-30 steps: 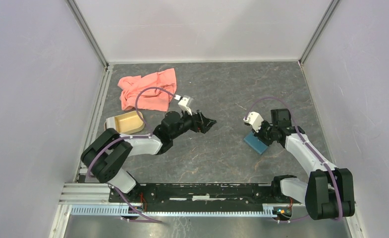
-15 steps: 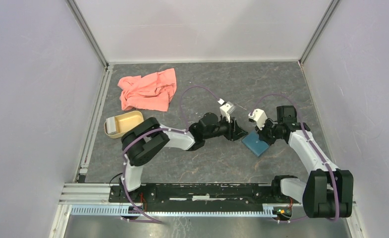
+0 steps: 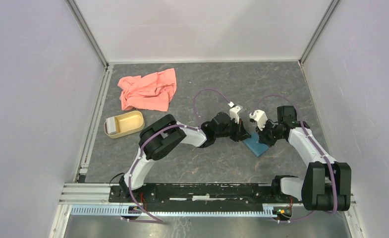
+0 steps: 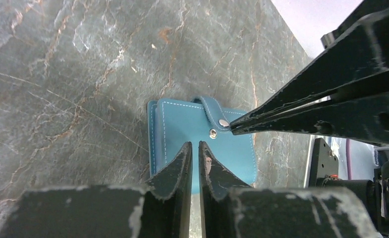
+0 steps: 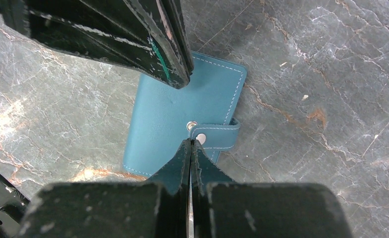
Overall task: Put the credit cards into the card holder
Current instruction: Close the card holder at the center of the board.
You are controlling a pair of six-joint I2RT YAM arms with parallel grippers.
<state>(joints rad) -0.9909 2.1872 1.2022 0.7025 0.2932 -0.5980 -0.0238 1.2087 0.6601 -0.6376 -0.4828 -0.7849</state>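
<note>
The card holder (image 3: 255, 146) is a teal wallet lying flat and closed on the stone-patterned floor, with its snap tab (image 4: 213, 106) unfastened. My left gripper (image 4: 195, 145) hovers over the card holder (image 4: 180, 124) from its left side; its jaws are nearly together with only a thin gap and nothing between them. My right gripper (image 5: 191, 142) is shut, its tips at the snap tab (image 5: 217, 135) of the card holder (image 5: 165, 114). The two grippers face each other across it (image 3: 244, 135) (image 3: 262, 138). A pale rectangle (image 3: 112, 126), seemingly one of the credit cards, lies in the tan dish.
The tan oval dish (image 3: 130, 123) sits at the left, near the wall rail. A salmon-pink cloth (image 3: 147, 89) lies crumpled behind it. Purple cables loop above both wrists. Side walls close in on the left and right.
My left arm has swung right from the middle of the floor to the card holder, and its jaws have closed from wide open. My right gripper has barely shifted.
</note>
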